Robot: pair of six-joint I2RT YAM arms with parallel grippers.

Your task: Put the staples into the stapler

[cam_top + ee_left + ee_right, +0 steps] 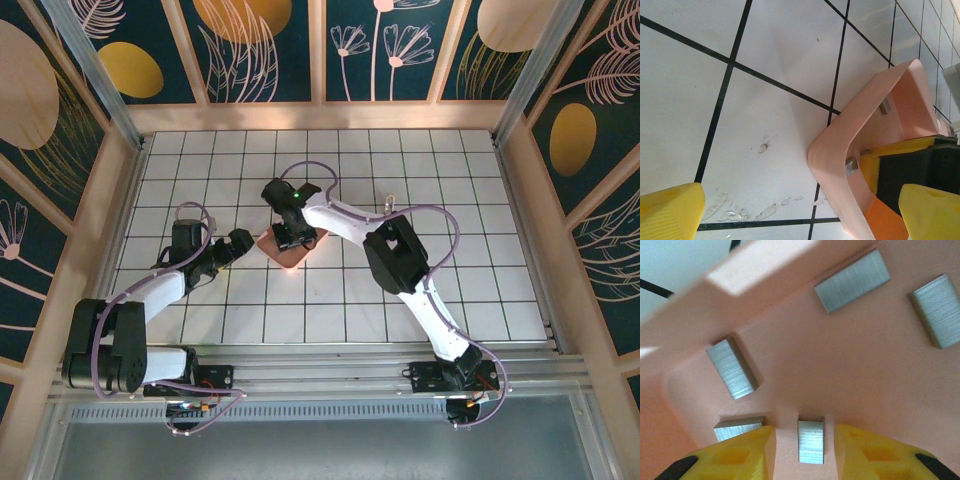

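Several staples lie loose in the pink tray (830, 355). One staple strip (811, 441) lies on the tray floor between the yellow fingers of my right gripper (804, 440), with a gap on each side, so the jaws are open around it. More strips (852, 281) (732, 368) lie farther in. From above, the right gripper (290, 238) reaches down into the tray (292, 258). My left gripper (243, 240) hovers wide open just left of the tray (840, 145), holding nothing. The stapler lies on the tiles right of the tray.
The tray sits mid-table on white tiles with black grid lines. Scuff marks (740, 212) show on the tile under the left gripper (800, 215). Wooden frame walls border the table on the left, right and back.
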